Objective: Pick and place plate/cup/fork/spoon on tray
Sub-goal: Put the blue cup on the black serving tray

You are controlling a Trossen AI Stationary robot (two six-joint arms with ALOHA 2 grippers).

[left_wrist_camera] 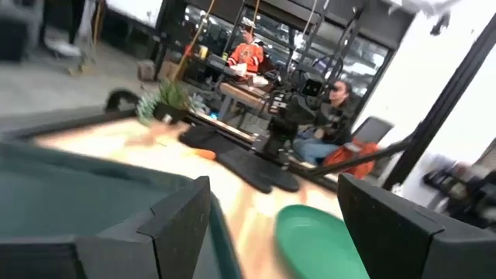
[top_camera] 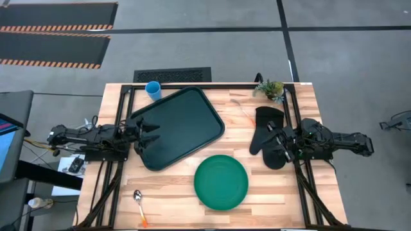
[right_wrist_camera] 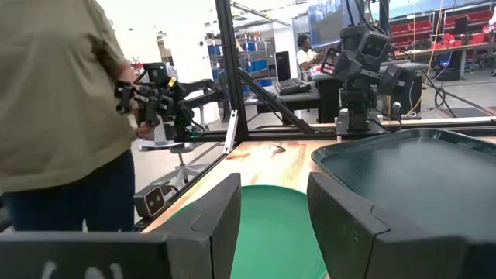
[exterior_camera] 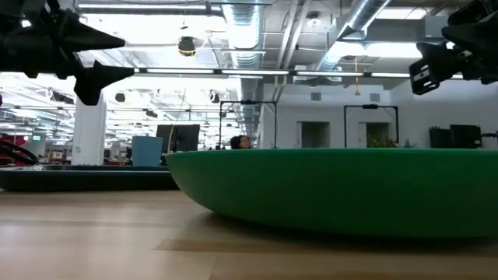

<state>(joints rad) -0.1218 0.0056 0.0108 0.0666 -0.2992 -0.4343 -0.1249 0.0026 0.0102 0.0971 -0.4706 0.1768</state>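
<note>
The dark tray (top_camera: 180,127) lies at the table's middle left. The green plate (top_camera: 221,182) lies flat on the wood near the front edge; it fills the low view (exterior_camera: 334,187). The light-blue cup (top_camera: 153,90) stands at the far edge, beyond the tray's far left corner. The spoon (top_camera: 139,200) lies at the near left. The fork (top_camera: 244,113) lies at the far right, beside the mitt. My left gripper (top_camera: 151,133) is open and empty above the tray's left rim (left_wrist_camera: 77,209). My right gripper (top_camera: 277,144) is open and empty above the oven mitt.
A black oven mitt (top_camera: 268,135) lies under my right gripper. A small potted plant (top_camera: 270,88) stands at the far right corner. A person (right_wrist_camera: 62,116) stands close beside the table in the right wrist view. Bare wood lies between the tray and the mitt.
</note>
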